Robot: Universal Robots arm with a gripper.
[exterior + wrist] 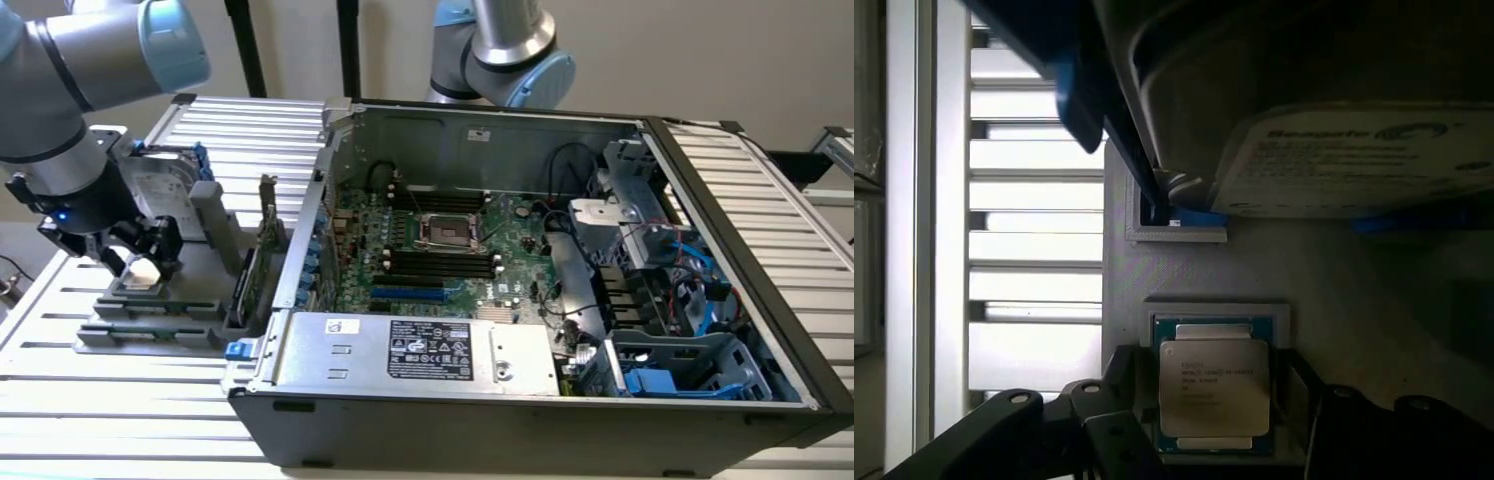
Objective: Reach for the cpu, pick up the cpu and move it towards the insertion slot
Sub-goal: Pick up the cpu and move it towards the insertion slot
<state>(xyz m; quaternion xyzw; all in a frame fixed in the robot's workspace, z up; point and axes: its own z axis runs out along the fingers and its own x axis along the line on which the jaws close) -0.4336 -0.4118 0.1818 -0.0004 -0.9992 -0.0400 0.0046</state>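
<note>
pick-up step at ext. view's lower left: gripper (138, 265) spread, fingers (1122, 398) astride the cpu (1214, 388), not yet pinching; grasp prob. needs even contact on both edges.

Exterior view looks down from well back on the computer case (561, 125) — wrist view hangs close over the grey holder (1334, 280) both share.
</note>
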